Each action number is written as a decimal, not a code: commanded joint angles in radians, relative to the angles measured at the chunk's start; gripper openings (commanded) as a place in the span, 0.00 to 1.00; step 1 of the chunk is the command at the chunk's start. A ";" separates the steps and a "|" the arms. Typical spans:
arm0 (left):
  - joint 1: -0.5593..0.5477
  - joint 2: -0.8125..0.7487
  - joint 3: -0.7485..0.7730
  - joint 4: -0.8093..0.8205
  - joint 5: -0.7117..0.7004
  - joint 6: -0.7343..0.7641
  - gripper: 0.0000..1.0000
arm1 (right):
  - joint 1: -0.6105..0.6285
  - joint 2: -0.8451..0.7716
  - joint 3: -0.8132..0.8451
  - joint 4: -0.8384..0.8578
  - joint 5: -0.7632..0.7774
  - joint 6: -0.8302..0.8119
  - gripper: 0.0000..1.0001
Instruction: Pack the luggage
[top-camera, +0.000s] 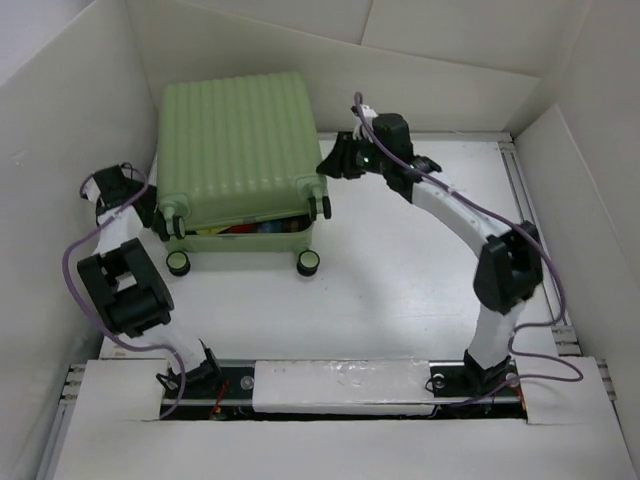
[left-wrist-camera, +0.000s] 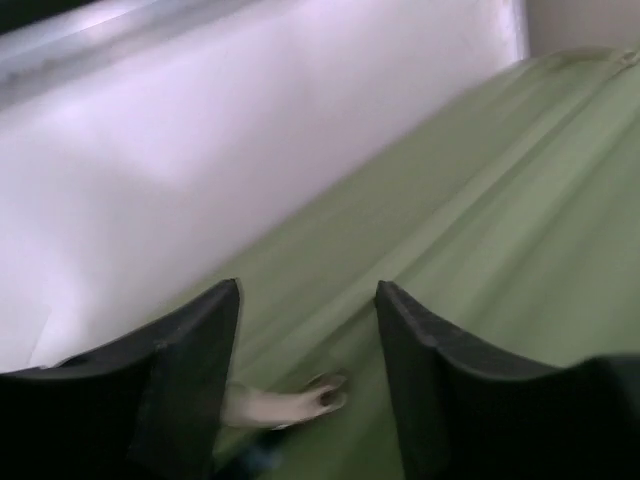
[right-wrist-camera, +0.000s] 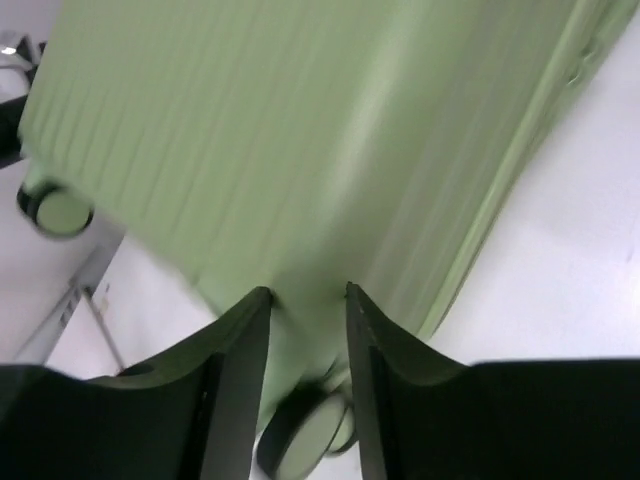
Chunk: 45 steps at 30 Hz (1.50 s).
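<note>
The nearly shut luggage (top-camera: 238, 140) is flanked, left and right, by the left gripper (left-wrist-camera: 308, 300) and right gripper (right-wrist-camera: 308, 292), fingers spread on both.

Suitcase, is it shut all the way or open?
Ajar. From above, the suitcase has its top shell nearly down, but a gap along the wheel edge shows colourful contents.

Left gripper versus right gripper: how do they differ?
The left gripper has fingers spread wide; the right gripper shows a narrower gap, a corner of the luggage seen through it. The left gripper is at the luggage's left side, the right gripper at its right side, near a wheel. Both hover near its shell.
</note>
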 joint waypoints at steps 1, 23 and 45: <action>-0.122 -0.148 -0.252 -0.012 0.277 0.099 0.50 | 0.036 -0.171 -0.255 -0.079 0.013 -0.073 0.41; -0.299 -0.572 -0.071 -0.200 0.068 0.076 0.73 | -0.329 -0.451 -0.153 -0.398 0.038 -0.105 0.78; -0.354 -0.415 0.069 -0.049 0.125 0.009 0.84 | -0.012 -0.143 -0.406 -0.005 0.302 0.352 0.80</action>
